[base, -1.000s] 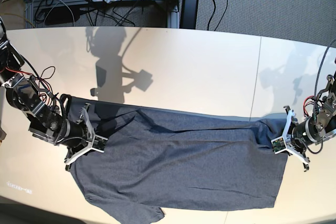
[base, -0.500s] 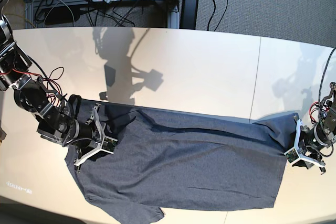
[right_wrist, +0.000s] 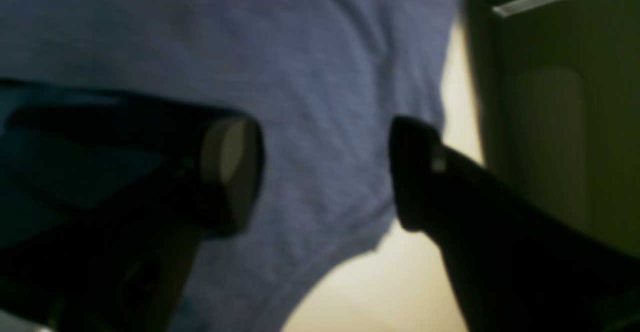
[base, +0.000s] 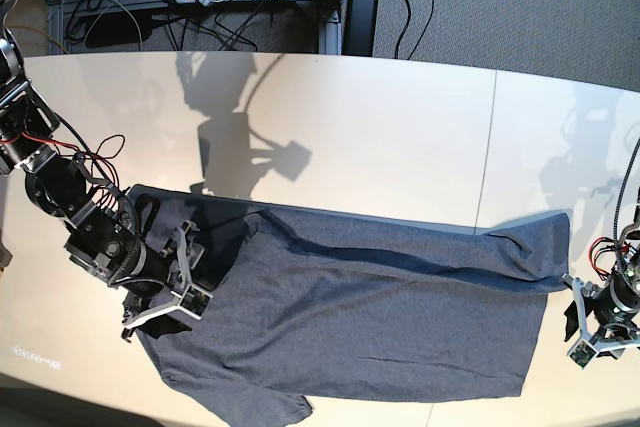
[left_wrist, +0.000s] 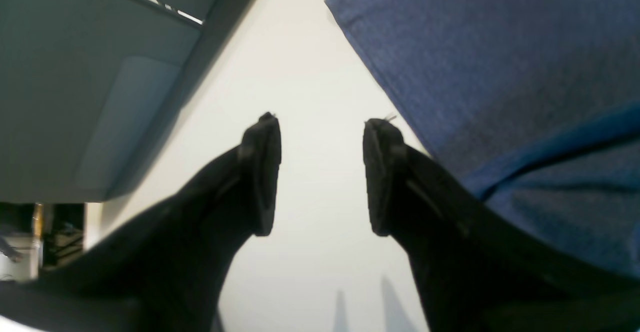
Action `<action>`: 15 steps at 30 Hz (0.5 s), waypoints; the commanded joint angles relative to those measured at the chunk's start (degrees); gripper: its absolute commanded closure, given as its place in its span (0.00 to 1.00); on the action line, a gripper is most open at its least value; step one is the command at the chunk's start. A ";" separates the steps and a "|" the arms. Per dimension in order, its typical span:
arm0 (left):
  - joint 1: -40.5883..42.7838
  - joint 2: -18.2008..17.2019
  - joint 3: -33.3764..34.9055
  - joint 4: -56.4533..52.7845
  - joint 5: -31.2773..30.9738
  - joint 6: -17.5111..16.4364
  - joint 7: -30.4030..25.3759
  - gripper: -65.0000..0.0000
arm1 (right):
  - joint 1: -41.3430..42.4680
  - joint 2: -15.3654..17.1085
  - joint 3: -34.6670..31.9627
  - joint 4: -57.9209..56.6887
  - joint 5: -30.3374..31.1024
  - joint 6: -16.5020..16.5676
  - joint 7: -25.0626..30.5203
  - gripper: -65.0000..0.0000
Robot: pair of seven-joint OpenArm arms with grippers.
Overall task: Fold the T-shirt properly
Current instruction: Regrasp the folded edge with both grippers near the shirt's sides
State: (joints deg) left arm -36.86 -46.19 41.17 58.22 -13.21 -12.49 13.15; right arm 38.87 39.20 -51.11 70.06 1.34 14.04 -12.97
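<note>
Left gripper (base: pixel 590 332) has let go, backed off to lower right, jaws apart, empty. T-shirt (base: pixel 350 317) lies folded across lower centre. Right gripper (base: pixel 175 292) spread over sleeve. You now regrip.

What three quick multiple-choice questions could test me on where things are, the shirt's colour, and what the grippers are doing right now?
1. Where is the left gripper?
A. Over the shirt's middle
B. Over bare table beside the shirt's edge
C. Above the floor cables

2. What colour is the T-shirt?
A. Dark heather grey
B. Bright red
C. White

3. How does the right gripper stand?
A. Shut on the cloth
B. Open, over the cloth
C. Out of sight

Answers:
1 B: in the left wrist view only pale table shows between its fingers, the shirt off to one side.
2 A: the base view shows plain dark grey fabric.
3 B: in the right wrist view its fingers stand apart with grey fabric showing across the gap.
</note>
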 commanded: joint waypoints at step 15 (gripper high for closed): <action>-1.79 4.63 -0.81 0.50 -3.50 6.05 7.58 1.00 | 1.53 -1.95 11.93 0.33 2.49 -11.32 -4.26 0.47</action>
State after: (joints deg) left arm -36.82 -40.71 41.17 58.19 -16.78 -7.94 21.54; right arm 38.74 36.64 -40.05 70.00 3.97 4.67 -18.11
